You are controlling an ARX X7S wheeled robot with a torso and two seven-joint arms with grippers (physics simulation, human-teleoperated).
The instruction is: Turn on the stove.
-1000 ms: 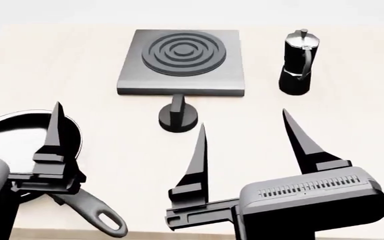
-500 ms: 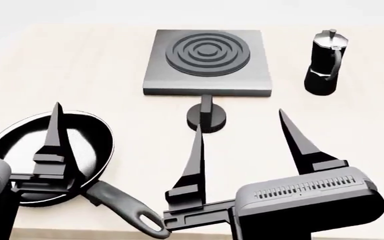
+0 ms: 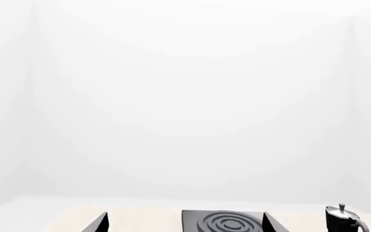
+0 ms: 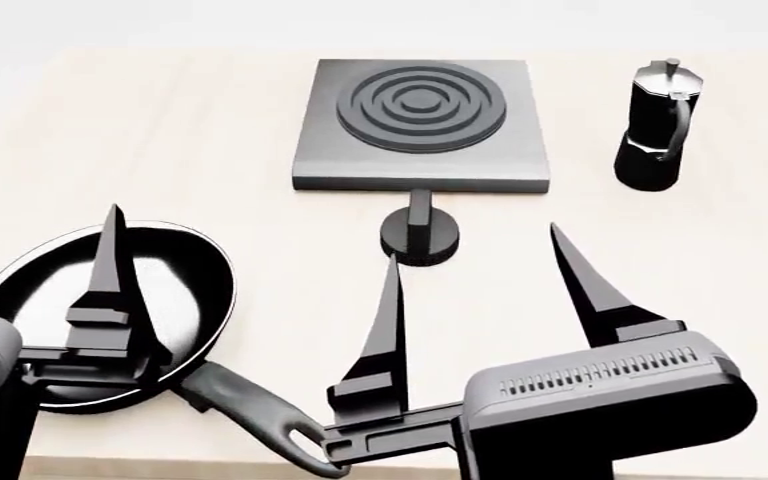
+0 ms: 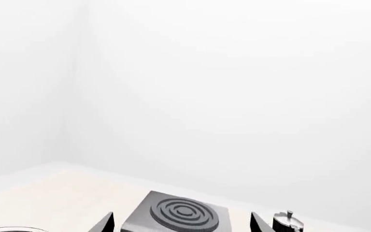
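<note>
The stove [image 4: 418, 150] is a flat grey square slab with a ringed round burner [image 4: 420, 105], at the table's far middle. Its small black round knob [image 4: 420, 235] with an upright ridge stands just in front of the slab. My right gripper [image 4: 474, 243] is open and empty. It hovers high above the table, still well short of the knob. My left gripper [image 4: 35, 207] is open and empty over the frying pan. The stove also shows in the left wrist view [image 3: 221, 222] and the right wrist view [image 5: 182, 212], between open fingers.
A black frying pan [image 4: 37, 290] lies at the front left, its handle [image 4: 264, 420] pointing toward the right arm. A black moka pot [image 4: 654, 125] stands right of the stove. It also shows in the left wrist view [image 3: 343, 222] and the right wrist view [image 5: 287, 222]. The table's front edge is below the arms.
The head view has shifted, so the stove, knob, moka pot and pan now sit further right in it. More of the pan shows. Both grippers stay open.
</note>
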